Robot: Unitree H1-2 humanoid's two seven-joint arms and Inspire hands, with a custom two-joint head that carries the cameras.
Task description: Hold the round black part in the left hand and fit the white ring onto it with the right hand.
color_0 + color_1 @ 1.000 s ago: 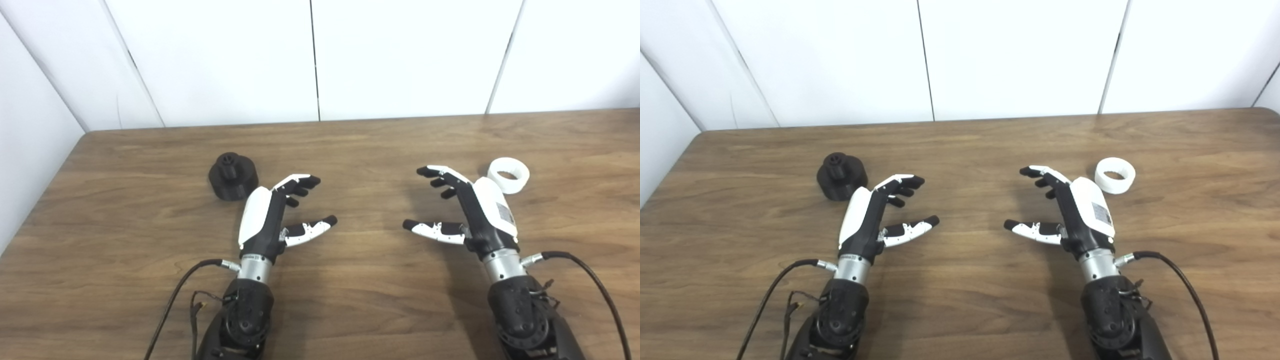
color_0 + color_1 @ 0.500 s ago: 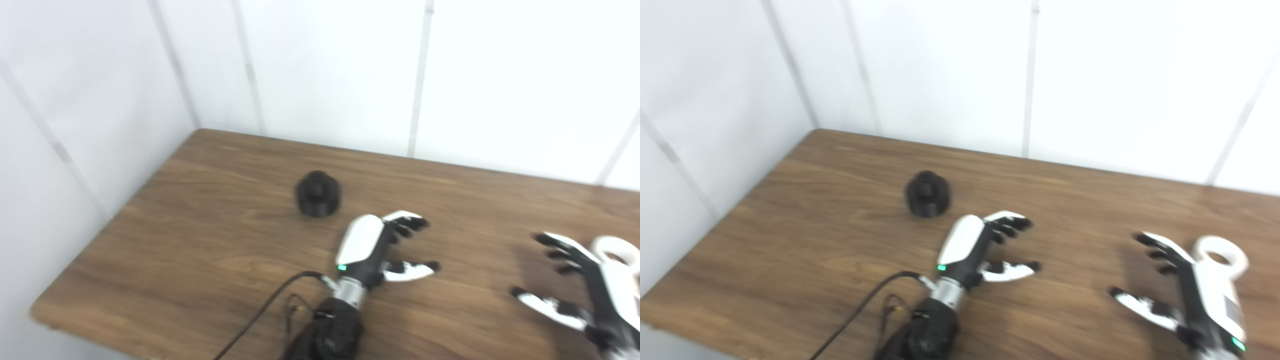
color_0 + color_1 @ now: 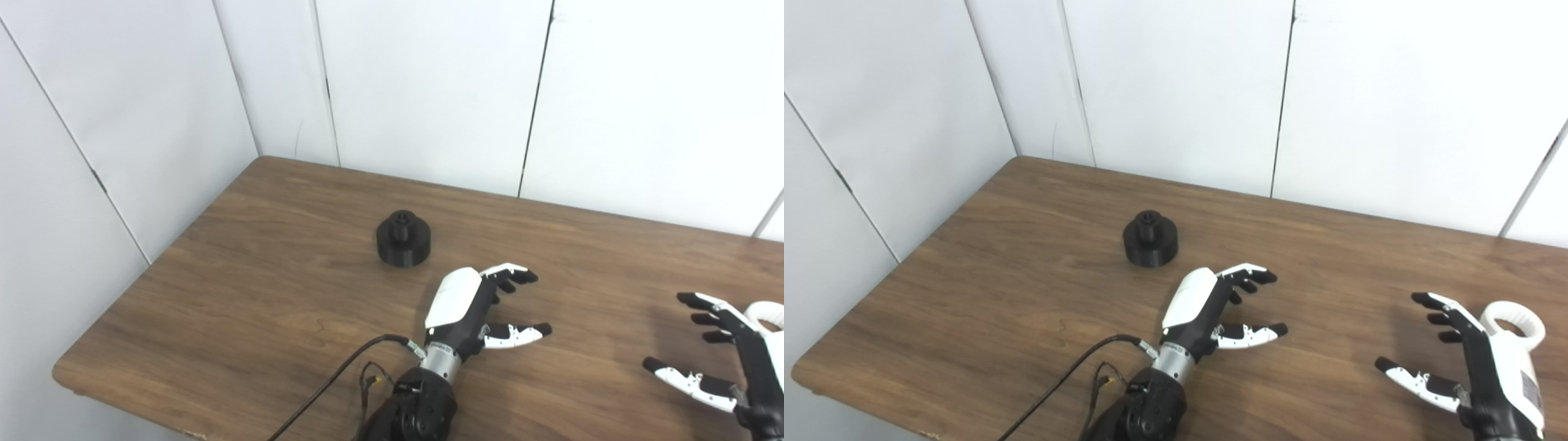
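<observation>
Both hands spread, holding nothing; left hand (image 3: 471, 303) should reach the black part (image 3: 403, 238) and grip its wide base

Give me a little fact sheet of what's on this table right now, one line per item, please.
surface: wooden table, white wall panels behind
black part: round, standing on the table, untouched, beyond the left hand
white ring: on the table at the far right, partly hidden behind the right hand
left hand: open, holding nothing, short of the black part
right hand: open, holding nothing, next to the ring
cable: runs from the left wrist
progress: nothing picked up yet
</observation>
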